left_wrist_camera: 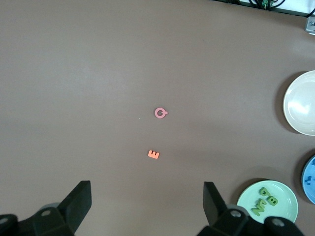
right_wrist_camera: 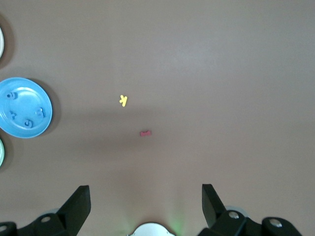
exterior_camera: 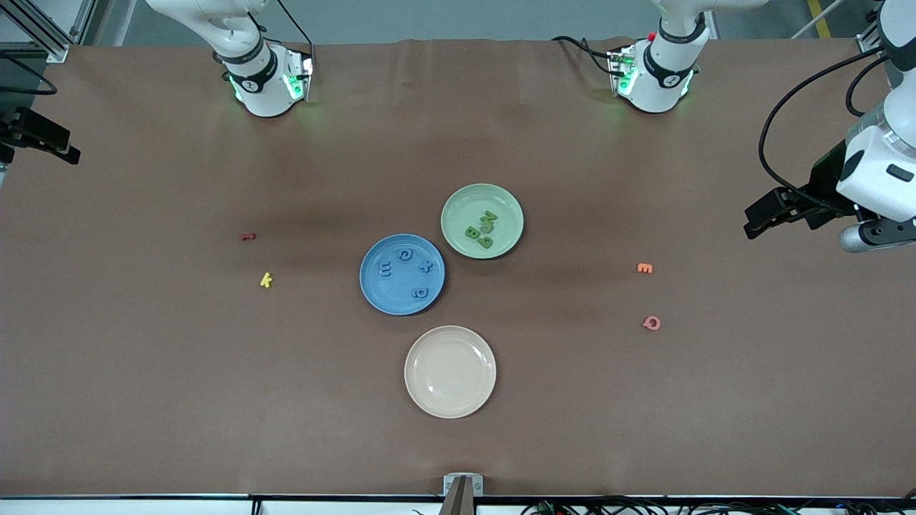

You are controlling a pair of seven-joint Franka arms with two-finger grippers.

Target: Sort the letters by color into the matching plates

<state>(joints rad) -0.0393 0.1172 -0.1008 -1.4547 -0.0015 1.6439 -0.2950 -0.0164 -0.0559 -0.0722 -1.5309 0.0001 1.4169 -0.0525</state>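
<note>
The blue plate (exterior_camera: pixel 390 295) sits mid-table with several blue letters (exterior_camera: pixel 405 254) lying in it. Just off its rim, farther from the front camera, the pale green plate (exterior_camera: pixel 465 204) holds several green letters (exterior_camera: pixel 481 227) bunched together. My left gripper (exterior_camera: pixel 758 214) hangs open and empty, high over the left arm's end of the table. Its wrist view shows its own open left gripper (left_wrist_camera: pixel 146 201) and the green plate (left_wrist_camera: pixel 285 219) at the edge. My right gripper (right_wrist_camera: pixel 145 199) is open and empty, high above its own base, with the blue plate (right_wrist_camera: pixel 44 98) off to one side.
A cream plate (exterior_camera: pixel 449 372) lies empty, nearer the front camera than the blue one. An orange letter (exterior_camera: pixel 645 268) and a pink letter (exterior_camera: pixel 651 322) lie toward the left arm's end. A yellow letter (exterior_camera: pixel 266 280) and a red letter (exterior_camera: pixel 247 236) lie toward the right arm's end.
</note>
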